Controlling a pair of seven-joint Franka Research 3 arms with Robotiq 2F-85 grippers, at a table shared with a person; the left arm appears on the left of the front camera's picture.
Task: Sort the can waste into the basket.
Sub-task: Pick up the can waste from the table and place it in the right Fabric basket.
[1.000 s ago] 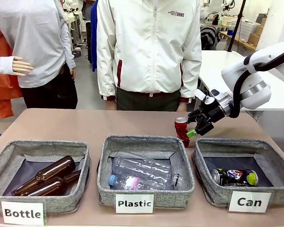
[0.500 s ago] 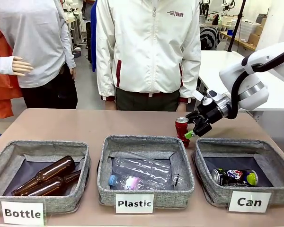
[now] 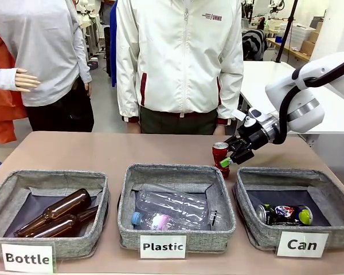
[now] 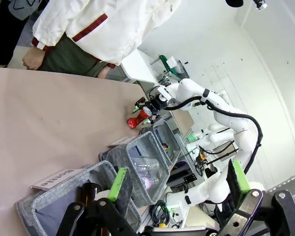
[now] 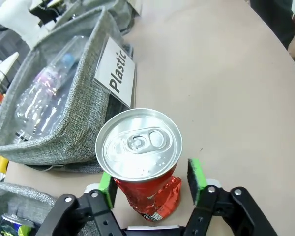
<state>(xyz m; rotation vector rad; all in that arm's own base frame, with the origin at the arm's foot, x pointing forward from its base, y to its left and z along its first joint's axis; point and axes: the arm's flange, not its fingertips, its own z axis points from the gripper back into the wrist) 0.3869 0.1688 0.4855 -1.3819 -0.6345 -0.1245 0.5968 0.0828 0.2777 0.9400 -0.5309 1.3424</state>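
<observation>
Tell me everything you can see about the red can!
The red can is a small metal drink can with a shiny silver top and an unopened pull tab. Its red body is crumpled. It stands upright on the brown table, behind the "Plastic" basket. The right gripper has its green pads either side of it, one touching.

Red can (image 5: pixel 142 169): its base shows below the right gripper (image 5: pixel 150 179), in contact with the tabletop (image 5: pixel 226 93). Dark can (image 5: pixel 12 227) at seven o'clock is cut by the frame edge. From the left wrist, the Bottle label (image 4: pixel 59 178) is sideways and partly cropped by the basket (image 4: pixel 64 196).
</observation>
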